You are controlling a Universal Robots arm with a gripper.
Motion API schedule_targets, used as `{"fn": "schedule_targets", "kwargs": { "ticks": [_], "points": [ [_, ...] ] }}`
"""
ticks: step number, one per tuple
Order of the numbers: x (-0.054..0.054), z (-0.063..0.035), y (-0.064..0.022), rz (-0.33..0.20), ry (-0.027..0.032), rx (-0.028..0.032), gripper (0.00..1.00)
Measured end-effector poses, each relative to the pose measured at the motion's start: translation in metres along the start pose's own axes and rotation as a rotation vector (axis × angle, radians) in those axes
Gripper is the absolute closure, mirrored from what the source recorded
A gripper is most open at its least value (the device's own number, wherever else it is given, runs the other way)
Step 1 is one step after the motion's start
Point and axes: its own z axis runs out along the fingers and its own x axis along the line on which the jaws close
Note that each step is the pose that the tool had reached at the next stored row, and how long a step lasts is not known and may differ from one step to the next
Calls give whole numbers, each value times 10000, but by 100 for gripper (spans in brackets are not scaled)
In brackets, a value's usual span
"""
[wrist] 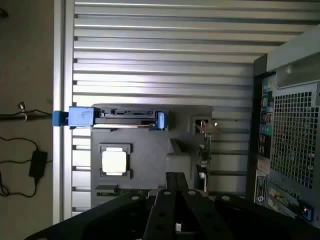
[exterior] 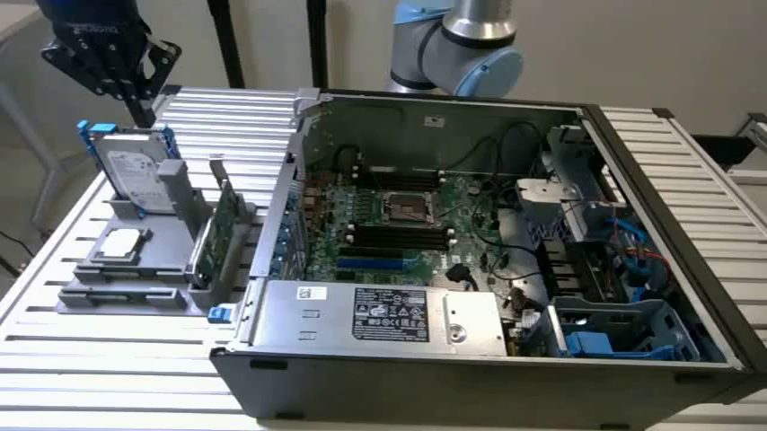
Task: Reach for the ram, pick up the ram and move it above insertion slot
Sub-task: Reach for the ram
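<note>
Gripper [exterior: 120, 85], closed and empty, high above grey holder [exterior: 156, 244]; ram not yet reached or lifted; insertion slot [exterior: 396, 235] inside open case [exterior: 480, 382] well apart; every step outstanding

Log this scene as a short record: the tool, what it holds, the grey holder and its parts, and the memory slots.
tool: shut, high above the grey holder
held: nothing
grey holder: on the slatted table, at the exterior view's left of the open case
on holder: hard drive in blue bracket, upright green card with metal bracket
memory slots: black parallel strips on the board inside the case
</note>
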Motion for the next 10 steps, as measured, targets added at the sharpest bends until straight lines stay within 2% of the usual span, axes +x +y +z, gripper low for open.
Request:
{"fn": "schedule_targets", "kwargs": {
  "ticks": [10],
  "points": [
    [0,-5,0,0,0,0,89]
  ]
}}
